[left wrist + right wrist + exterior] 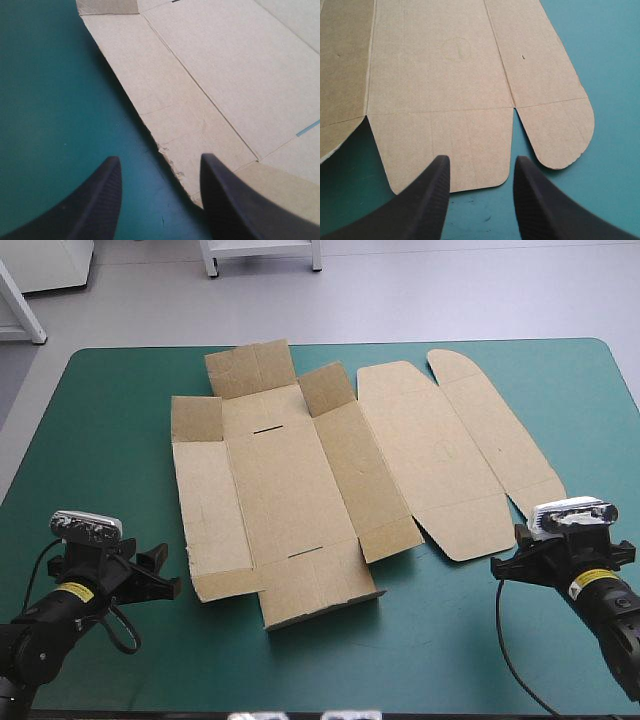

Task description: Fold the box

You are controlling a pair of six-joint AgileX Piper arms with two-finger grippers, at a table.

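Quick head count from where I sit: one box [320,480], a single flat brown sheet, lying ahead of both pincers and between them. Two pincers, my left pincer [160,157] and my right pincer [481,157], with two black fingers [427,200] each, so four in all. Two thin slits [268,428] cut in the board, and two round-cornered flaps [560,130] just ahead of the right one. One teal-green table [120,440] under it all.

The brown box [300,485] lies spread flat on the teal-green cover [110,440].
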